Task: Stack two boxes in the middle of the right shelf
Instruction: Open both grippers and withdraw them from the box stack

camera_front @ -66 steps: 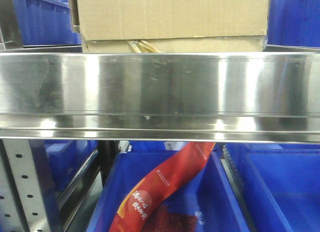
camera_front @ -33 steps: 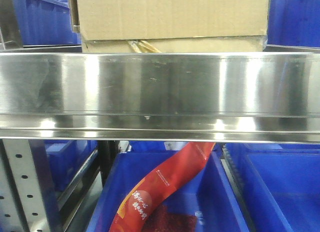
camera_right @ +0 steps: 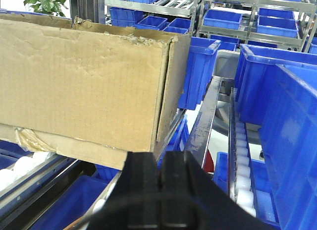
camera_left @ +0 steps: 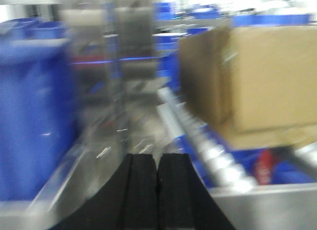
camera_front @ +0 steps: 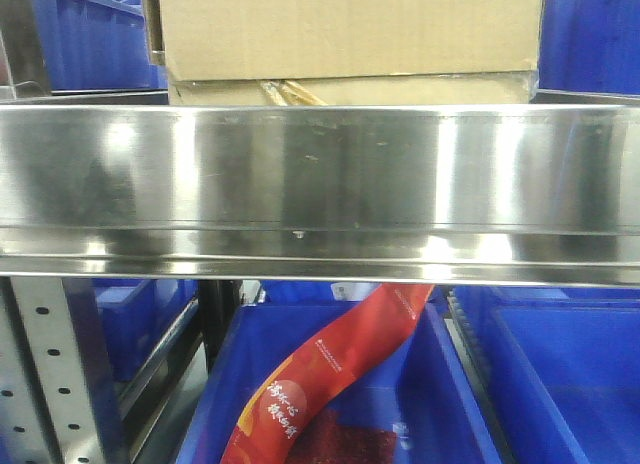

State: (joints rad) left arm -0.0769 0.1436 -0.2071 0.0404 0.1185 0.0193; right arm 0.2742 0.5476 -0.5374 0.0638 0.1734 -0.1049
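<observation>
A large brown cardboard box (camera_front: pixel 345 29) rests on a thinner cardboard box (camera_front: pixel 400 89) on the steel shelf (camera_front: pixel 320 174), behind its wide shiny front lip. A curl of yellowish tape (camera_front: pixel 285 91) shows on the lower strip. In the left wrist view the stacked boxes (camera_left: pixel 262 76) lie to the right on rollers; my left gripper (camera_left: pixel 157 163) is shut and empty, left of them. In the right wrist view the upper box (camera_right: pixel 84 76) and lower box (camera_right: pixel 74 145) sit to the left; my right gripper (camera_right: pixel 161 163) is shut and empty, just below the box corner.
Blue plastic bins (camera_right: pixel 282 106) flank the boxes on both sides and fill the level below (camera_front: pixel 340 384). A red packet (camera_front: pixel 330 374) lies in the lower bin. A perforated steel upright (camera_front: pixel 45 374) stands at lower left. Roller rails (camera_right: pixel 240 155) run beside the right bins.
The front view has shifted slightly, so the boxes and shelf sit a touch to the right. The boxes keep their place on the shelf.
</observation>
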